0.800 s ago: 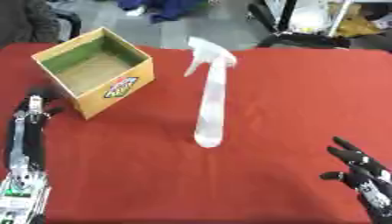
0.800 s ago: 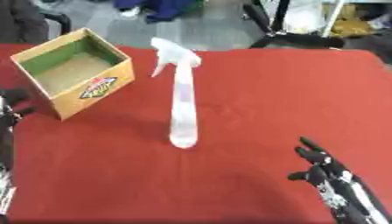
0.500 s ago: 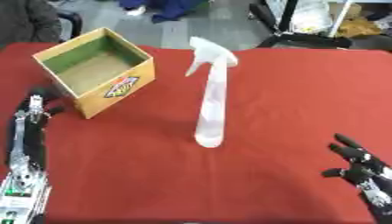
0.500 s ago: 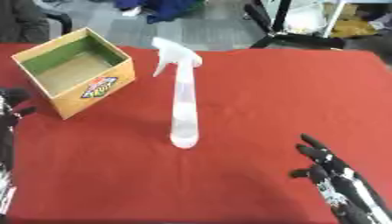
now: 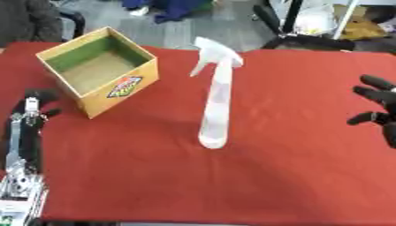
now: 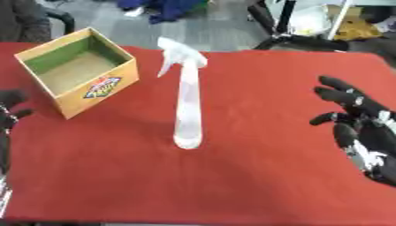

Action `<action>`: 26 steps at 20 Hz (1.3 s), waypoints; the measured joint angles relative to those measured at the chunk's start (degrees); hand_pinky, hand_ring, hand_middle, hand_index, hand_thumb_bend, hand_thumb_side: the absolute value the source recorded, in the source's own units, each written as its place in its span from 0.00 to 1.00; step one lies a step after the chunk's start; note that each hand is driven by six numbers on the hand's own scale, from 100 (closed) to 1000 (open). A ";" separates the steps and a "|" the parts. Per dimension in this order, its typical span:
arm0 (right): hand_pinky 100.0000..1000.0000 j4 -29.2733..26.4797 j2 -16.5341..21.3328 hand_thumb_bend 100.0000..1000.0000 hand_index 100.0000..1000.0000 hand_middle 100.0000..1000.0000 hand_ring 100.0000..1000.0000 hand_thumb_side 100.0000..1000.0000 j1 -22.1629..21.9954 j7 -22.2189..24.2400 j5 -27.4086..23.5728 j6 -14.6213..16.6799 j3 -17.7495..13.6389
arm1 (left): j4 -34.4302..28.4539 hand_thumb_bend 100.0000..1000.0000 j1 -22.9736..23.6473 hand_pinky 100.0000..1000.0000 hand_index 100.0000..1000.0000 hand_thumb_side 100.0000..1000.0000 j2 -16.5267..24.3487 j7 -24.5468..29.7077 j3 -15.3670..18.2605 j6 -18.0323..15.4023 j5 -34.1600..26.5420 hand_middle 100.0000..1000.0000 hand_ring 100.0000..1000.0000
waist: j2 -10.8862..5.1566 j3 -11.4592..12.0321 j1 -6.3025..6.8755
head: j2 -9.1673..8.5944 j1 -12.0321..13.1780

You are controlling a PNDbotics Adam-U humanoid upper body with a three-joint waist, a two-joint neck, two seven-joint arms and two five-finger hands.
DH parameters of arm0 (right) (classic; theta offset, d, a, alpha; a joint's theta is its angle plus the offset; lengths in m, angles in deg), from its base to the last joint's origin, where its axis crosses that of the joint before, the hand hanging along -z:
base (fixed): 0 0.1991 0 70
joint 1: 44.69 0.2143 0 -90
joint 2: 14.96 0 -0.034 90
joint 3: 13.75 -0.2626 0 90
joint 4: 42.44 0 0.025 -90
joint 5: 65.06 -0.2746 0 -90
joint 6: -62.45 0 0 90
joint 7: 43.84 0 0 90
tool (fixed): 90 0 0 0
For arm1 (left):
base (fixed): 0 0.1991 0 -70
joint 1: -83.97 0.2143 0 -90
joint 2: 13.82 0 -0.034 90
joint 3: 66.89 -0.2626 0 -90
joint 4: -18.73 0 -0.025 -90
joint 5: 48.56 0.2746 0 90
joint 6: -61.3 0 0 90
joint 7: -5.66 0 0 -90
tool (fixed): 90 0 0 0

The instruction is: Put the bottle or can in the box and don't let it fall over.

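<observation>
Frame edge cuts right hand (image 5: 380,102); bottle (image 5: 216,101) upright, untouched.

We see a red table (image 5: 294,145) under everything. The bottle (image 5: 216,101) is white all over, its body a shade paler and cloudy. The box (image 5: 99,70) is tan cardboard outside, green on its inner walls, with a plain tan floor; one side carries a small label in yellow, red and dark tones. Our right hand (image 6: 365,128) is black with silver flecks. Our left hand (image 5: 31,110) is black, the arm silver and black.
</observation>
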 measured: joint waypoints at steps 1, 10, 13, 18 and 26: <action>0.68 0.89 1.22 0.00 0.86 1.00 1.00 0.40 1.72 0.62 -0.52 0.64 0.47 | 0.00 0.00 -0.02 0.72 0.70 0.88 0.00 0.07 -0.04 0.00 -0.01 0.58 0.84 | 0.02 0.20 0.02 | 0.00 -0.32; 0.70 11.76 6.82 0.00 0.88 1.00 1.00 0.37 15.69 6.61 -4.18 4.27 4.00 | 0.00 0.00 -0.38 0.72 0.70 0.88 0.00 0.88 -0.75 -0.07 -0.24 0.58 0.84 | 0.37 1.62 0.41 | -1.09 -3.39; 0.70 15.37 6.84 0.00 0.89 1.00 1.00 0.35 19.47 8.57 -4.24 5.05 5.16 | 0.00 0.00 -0.75 0.72 0.70 0.88 -0.01 1.17 -1.08 -0.06 -0.26 0.58 0.84 | 0.80 2.53 0.73 | -2.06 -4.64; 0.73 21.50 6.00 0.00 0.90 1.00 1.00 0.25 25.10 11.50 -2.23 5.26 6.89 | -0.01 0.00 -1.28 0.72 0.70 0.88 -0.21 1.88 -1.75 -0.06 -0.40 0.58 0.84 | 1.31 3.78 1.19 | -3.20 -6.86; 0.76 31.10 1.68 0.00 0.92 1.00 1.00 0.20 32.02 12.89 4.40 3.87 7.96 | -0.01 0.00 -1.73 0.72 0.70 0.89 -0.47 3.05 -2.82 0.01 -0.44 0.58 0.84 | 1.73 5.41 1.32 | -4.22 -10.48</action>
